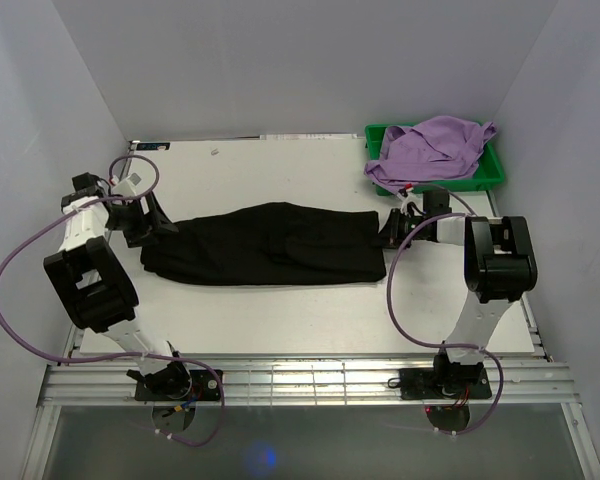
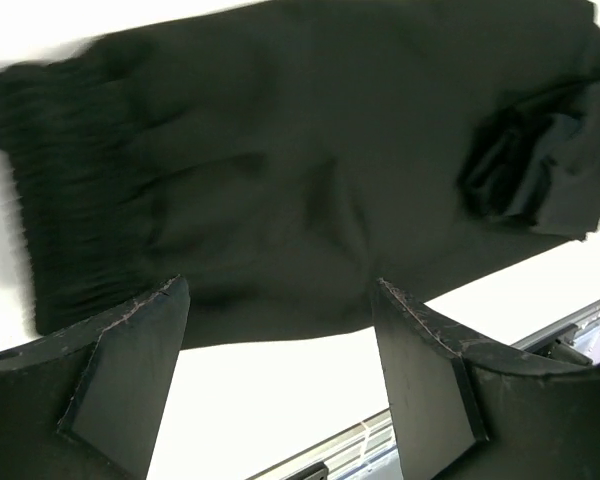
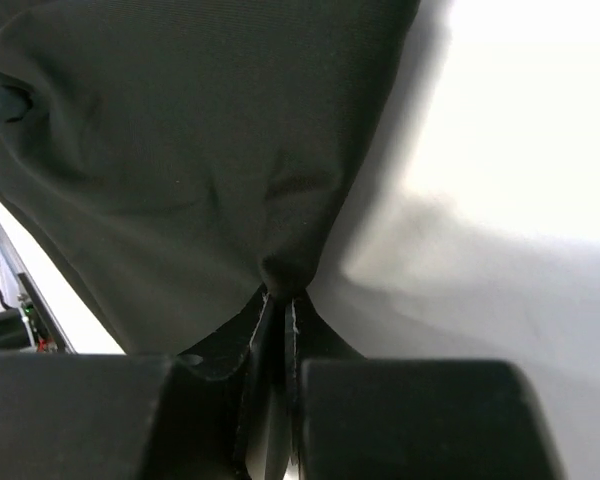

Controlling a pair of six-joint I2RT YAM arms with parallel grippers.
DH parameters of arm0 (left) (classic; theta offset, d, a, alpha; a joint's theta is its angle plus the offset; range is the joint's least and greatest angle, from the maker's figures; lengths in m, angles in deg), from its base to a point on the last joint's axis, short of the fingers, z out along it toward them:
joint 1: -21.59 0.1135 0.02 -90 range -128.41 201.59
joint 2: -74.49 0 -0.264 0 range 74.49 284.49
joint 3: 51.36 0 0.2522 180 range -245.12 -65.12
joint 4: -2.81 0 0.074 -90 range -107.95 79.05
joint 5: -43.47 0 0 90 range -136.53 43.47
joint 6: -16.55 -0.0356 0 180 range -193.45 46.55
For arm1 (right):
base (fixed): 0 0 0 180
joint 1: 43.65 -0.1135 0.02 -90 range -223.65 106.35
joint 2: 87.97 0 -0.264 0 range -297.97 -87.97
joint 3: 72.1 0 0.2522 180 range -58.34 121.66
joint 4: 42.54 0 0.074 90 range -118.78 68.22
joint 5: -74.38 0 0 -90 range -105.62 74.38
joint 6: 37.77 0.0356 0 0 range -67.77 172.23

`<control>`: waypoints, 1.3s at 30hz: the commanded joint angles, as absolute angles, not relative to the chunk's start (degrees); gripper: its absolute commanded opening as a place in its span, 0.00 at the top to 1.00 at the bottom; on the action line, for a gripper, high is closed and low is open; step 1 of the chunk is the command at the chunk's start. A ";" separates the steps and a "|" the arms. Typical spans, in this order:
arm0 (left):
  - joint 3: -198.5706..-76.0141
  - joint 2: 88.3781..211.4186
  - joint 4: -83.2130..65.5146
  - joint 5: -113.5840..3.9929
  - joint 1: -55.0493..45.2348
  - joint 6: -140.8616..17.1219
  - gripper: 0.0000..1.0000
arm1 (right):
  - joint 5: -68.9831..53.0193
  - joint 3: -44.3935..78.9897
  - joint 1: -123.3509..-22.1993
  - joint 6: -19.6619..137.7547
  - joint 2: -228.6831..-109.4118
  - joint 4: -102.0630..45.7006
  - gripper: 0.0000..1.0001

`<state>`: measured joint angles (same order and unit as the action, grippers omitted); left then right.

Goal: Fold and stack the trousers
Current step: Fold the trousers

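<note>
The two arms rise from the near edge of the bare white table (image 1: 280, 320), one at each side. The long black soft-fabric trousers (image 1: 270, 245) lie flat across the middle of the table, folded into a broad band that runs from left to right.

At the band's left end, the left gripper (image 2: 280, 290) has its jaws spread wide and grips nothing. Its dark fingers (image 2: 130, 370) sit at the edge of the cloth, just beside the ribbed elastic waistband (image 2: 70, 200). Whether they touch the fabric cannot be told. In the left wrist view, a crumpled fold of cloth (image 2: 520, 170) shows farther along the trousers.

At the right end, the right gripper (image 3: 277, 300) has its jaws pressed together on a pinch of the black fabric, which puckers into creases at the fingertips.

A green plastic bin (image 1: 495, 170) sits in the far right corner of the table. A lilac purple garment (image 1: 435, 145) is heaped in it, apart from the trousers.
</note>
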<state>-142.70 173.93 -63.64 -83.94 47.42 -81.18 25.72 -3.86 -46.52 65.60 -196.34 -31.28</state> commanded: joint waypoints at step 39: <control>-126.83 184.45 -40.93 -94.96 32.23 -69.32 1.00 | 16.73 14.95 -48.03 64.53 -169.70 -1.88 0.92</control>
<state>-128.26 183.92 -41.89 -94.17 34.06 -69.29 18.88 10.52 -43.88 60.13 -171.12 1.53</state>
